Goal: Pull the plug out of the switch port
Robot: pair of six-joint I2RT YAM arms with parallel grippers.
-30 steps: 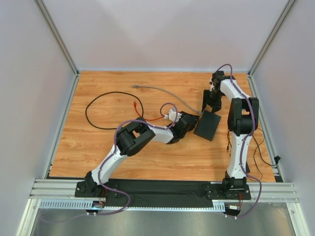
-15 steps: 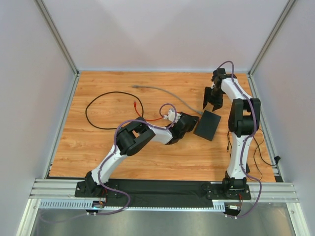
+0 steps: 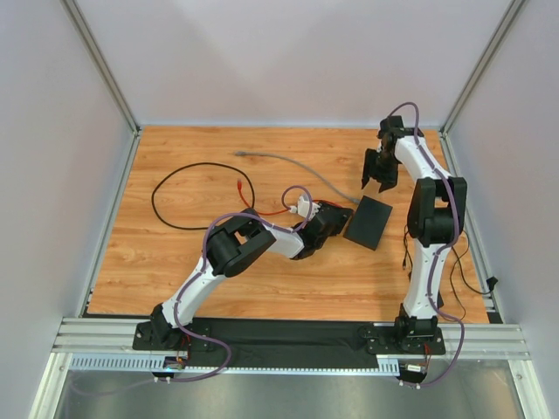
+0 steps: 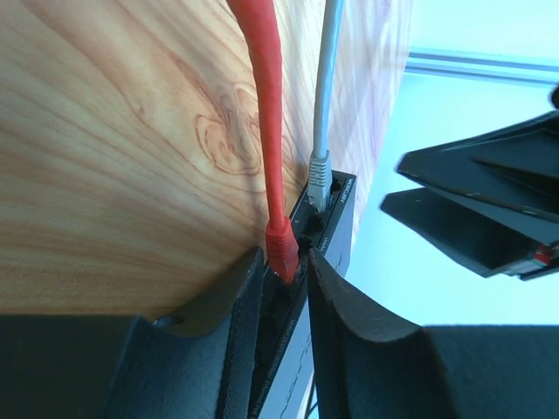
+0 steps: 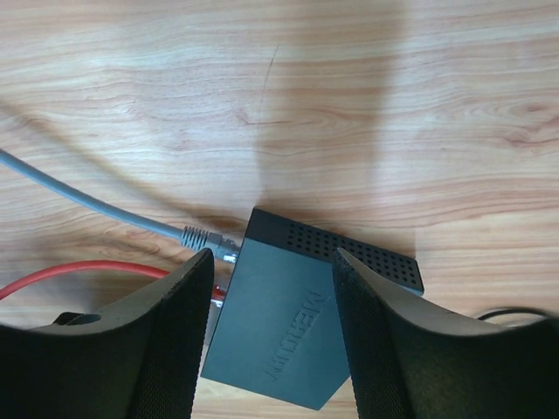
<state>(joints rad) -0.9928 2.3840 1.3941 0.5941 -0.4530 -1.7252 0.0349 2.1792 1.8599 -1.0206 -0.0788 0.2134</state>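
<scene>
The flat black switch [image 3: 369, 223] lies on the wooden table right of centre. A red plug [image 4: 281, 249] and a grey plug [image 4: 319, 179] sit in its ports on the left edge. My left gripper [image 4: 286, 257] lies low at that edge, its fingers close on either side of the red plug, with the switch's edge [image 4: 339, 202] between them too. My right gripper [image 5: 271, 255] is open and empty, hovering above the switch [image 5: 279, 340] near its far end. In the top view it [image 3: 377, 170] is just beyond the switch.
The grey cable [image 3: 288, 161] runs to the far left, and the red cable [image 3: 262, 209] runs left from the switch. A black cord loop [image 3: 175, 188] lies at the left. Thin black wires [image 3: 463, 271] trail by the right wall.
My right gripper has risen a little above the switch's far edge. The left gripper and the switch have barely moved.
</scene>
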